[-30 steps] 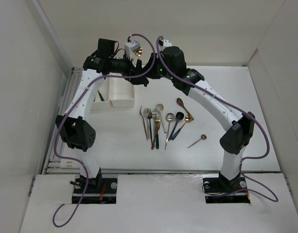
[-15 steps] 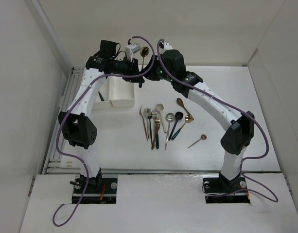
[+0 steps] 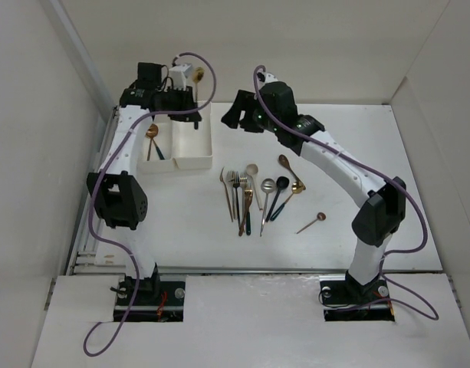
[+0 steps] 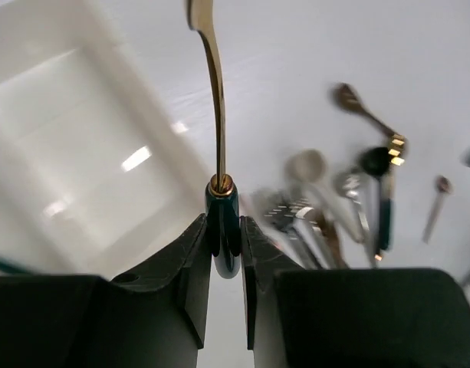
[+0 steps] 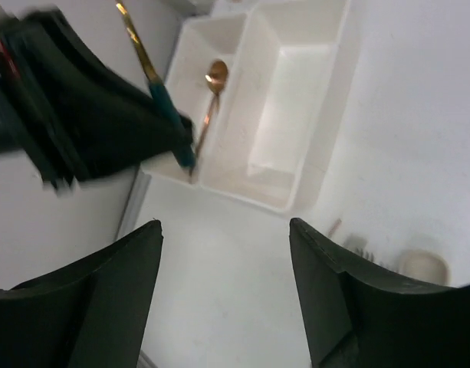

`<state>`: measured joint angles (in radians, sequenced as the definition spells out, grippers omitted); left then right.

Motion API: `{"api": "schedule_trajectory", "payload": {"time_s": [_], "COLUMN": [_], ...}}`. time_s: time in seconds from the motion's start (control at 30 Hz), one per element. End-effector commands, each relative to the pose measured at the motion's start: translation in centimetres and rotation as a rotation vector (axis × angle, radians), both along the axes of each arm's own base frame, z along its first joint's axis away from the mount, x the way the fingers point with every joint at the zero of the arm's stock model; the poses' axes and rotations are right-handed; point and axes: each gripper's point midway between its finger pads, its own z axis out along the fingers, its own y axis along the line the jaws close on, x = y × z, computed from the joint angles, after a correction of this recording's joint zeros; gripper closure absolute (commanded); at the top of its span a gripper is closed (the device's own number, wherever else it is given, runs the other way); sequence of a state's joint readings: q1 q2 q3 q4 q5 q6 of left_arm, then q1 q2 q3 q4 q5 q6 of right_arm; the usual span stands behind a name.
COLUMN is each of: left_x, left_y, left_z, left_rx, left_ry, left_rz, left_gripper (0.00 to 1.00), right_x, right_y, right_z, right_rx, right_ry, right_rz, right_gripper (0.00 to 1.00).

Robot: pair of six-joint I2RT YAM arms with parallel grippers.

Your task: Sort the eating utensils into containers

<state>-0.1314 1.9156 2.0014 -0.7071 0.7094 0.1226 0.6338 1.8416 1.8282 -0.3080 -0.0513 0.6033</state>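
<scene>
My left gripper (image 4: pixel 225 230) is shut on the dark teal handle of a gold spoon (image 4: pixel 215 92), which points away from the fingers. In the top view this gripper (image 3: pixel 187 83) hangs at the far end of the two joined white containers (image 3: pixel 190 162), the spoon's bowl (image 3: pixel 198 74) beside it. My right gripper (image 3: pixel 233 116) stands open and empty to the right of the containers, above the table. The left container holds a copper spoon (image 5: pixel 213 80) and a dark-handled utensil (image 3: pixel 159 152). Several utensils (image 3: pixel 250 192) lie in a row mid-table.
A small copper spoon (image 3: pixel 311 222) lies apart, right of the row. Another copper spoon (image 3: pixel 288 167) angles at the row's far right. The enclosure's left wall (image 3: pixel 35 153) runs close beside the containers. The right container (image 5: pixel 296 107) shows nothing inside.
The two grippers met over the table; the left shut on the spoon's handle, the right opened and let go. The left arm has since swung left over the containers with the spoon.
</scene>
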Motion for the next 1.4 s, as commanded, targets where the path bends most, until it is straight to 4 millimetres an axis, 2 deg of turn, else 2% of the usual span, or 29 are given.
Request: {"api": "schedule_trajectory", "payload": {"time_s": [0.0, 0.03, 0.07, 0.13, 0.17, 0.27, 0.3, 0.4, 0.5, 0.57, 0.6, 0.67, 0.7, 0.73, 0.9, 0.93, 1.07, 1.1, 1.17, 1.23, 1.33, 1.37], "left_x": [4.9, 5.7, 6.1, 6.7, 6.2, 6.7, 6.6, 7.1, 7.3, 7.3, 7.3, 6.8, 6.8, 6.5, 6.4, 6.3, 6.3, 6.6, 5.9, 5.7, 4.2, 3.7], "left_y": [8.6, 11.8, 13.3, 16.3, 17.0, 19.4, 19.6, 20.8, 21.5, 21.7, 21.7, 21.6, 21.6, 21.6, 21.5, 21.5, 21.7, 21.9, 22.3, 23.0, 23.4, 23.4], "left_z": [-3.2, -4.4, -5.2, -7.2, -8.5, -10.8, -11.5, -13.0, -14.6, -15.2, -15.2, -15.7, -15.1, -15.6, -12.3, -10.9, -6.9, -5.5, -4.0, -1.0, 2.3, 2.4], "left_rx": [0.146, 0.218, 0.258, 0.360, 0.402, 0.505, 0.518, 0.549, 0.585, 0.596, 0.596, 0.602, 0.599, 0.602, 0.563, 0.555, 0.512, 0.502, 0.496, 0.479, 0.448, 0.448], "left_ry": [0.014, 0.019, 0.026, 0.045, 0.068, 0.066, 0.075, 0.084, 0.108, 0.119, 0.119, 0.141, 0.130, 0.141, 0.090, 0.064, 0.001, -0.025, -0.018, -0.067, -0.109, -0.110], "left_rz": [0.316, 0.403, 0.440, 0.515, 0.523, 0.560, 0.567, 0.588, 0.606, 0.610, 0.610, 0.603, 0.606, 0.603, 0.648, 0.656, 0.733, 0.765, 0.813, 0.891, 0.969, 0.969], "left_gripper": [1.00, 1.00, 1.00, 1.00, 1.00, 1.00, 1.00, 1.00, 1.00, 0.87, 0.78, 0.58, 0.56, 0.54, 0.51, 0.50, 0.47, 0.47, 0.47, 0.47, 0.31, 0.17], "right_x": [-1.3, -1.8, -2.2, -3.5, -4.8, -6.1, -6.8, -7.7, -8.3, -8.9, -8.9, -9.5, -9.5, -9.6, -11.1, -11.1, -11.5, -12.0, -12.5, -13.1, -13.7, -13.6], "right_y": [-5.1, -7.8, -9.0, -11.0, -12.4, -13.9, -14.6, -15.5, -15.3, -15.8, -15.8, -16.2, -16.1, -16.1, -16.8, -16.9, -17.6, -17.8, -18.0, -18.0, -17.8, -17.7], "right_z": [-3.5, -6.6, -8.6, -10.7, -13.5, -15.5, -17.0, -18.7, -19.7, -20.8, -20.8, -21.7, -21.3, -21.7, -21.8, -21.8, -22.1, -22.8, -23.8, -24.9, -26.1, -26.5], "right_rx": [-0.110, -0.179, -0.219, -0.257, -0.303, -0.338, -0.365, -0.390, -0.402, -0.421, -0.421, -0.432, -0.418, -0.410, -0.364, -0.340, -0.298, -0.303, -0.295, -0.288, -0.283, -0.286], "right_ry": [0.154, 0.247, 0.297, 0.368, 0.440, 0.479, 0.514, 0.559, 0.582, 0.605, 0.605, 0.630, 0.627, 0.635, 0.671, 0.676, 0.690, 0.709, 0.744, 0.765, 0.795, 0.797], "right_rz": [-0.094, -0.154, -0.175, -0.224, -0.246, -0.293, -0.317, -0.350, -0.348, -0.361, -0.361, -0.367, -0.375, -0.384, -0.435, -0.465, -0.549, -0.559, -0.590, -0.584, -0.574, -0.574], "right_gripper": [0.27, 0.27, 0.27, 0.29, 0.29, 0.29, 0.29, 0.29, 0.29, 0.29, 0.23, 0.20, 0.20, 0.20, 0.28, 0.28, 0.39, 0.41, 0.44, 0.47, 0.47, 0.47]}}
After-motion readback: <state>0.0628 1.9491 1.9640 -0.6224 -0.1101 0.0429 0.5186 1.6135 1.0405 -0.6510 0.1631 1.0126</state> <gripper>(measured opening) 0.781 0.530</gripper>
